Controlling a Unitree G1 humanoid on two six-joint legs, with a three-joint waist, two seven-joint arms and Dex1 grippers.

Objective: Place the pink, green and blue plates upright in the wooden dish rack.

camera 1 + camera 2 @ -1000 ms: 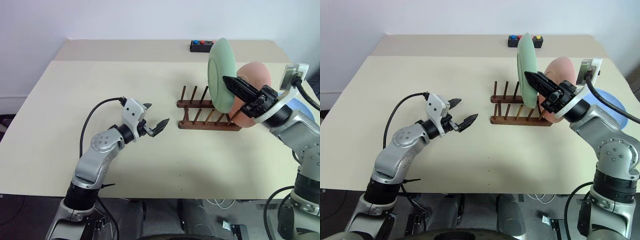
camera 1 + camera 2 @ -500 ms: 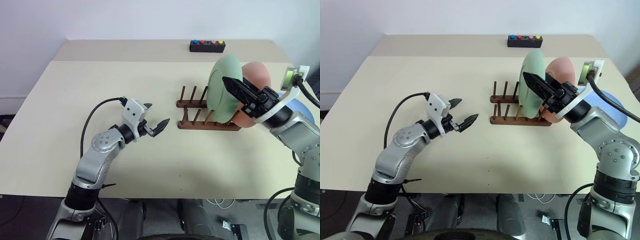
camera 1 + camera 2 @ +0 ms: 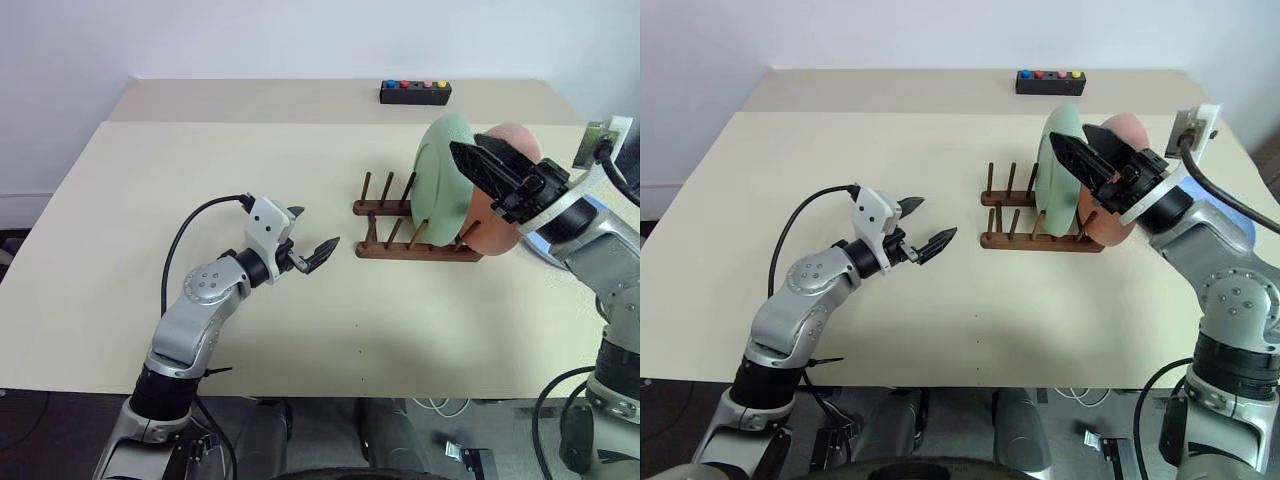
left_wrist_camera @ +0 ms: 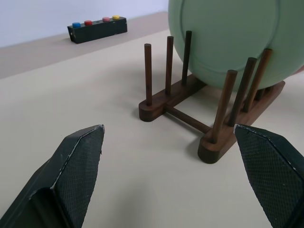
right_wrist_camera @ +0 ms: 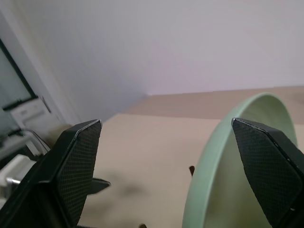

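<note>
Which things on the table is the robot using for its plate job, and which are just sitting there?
For the job:
- wooden rack
- green plate, standing in the rack
- pink plate, standing behind the green one
- blue plate, lying flat behind the right arm, not racked yet

Just sitting there:
- black box with coloured buttons, at the far edge of the table

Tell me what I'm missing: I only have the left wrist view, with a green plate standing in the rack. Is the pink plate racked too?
Observer: Yes. The pink plate stands upright in the wooden dish rack, just behind the green plate.
Operator: Is the right gripper on the green plate?
Observer: No. The right gripper is open beside the plate's upper part.
Operator: And the blue plate?
Observer: It lies on the table, to the right of the rack, mostly hidden by the right arm.
</note>
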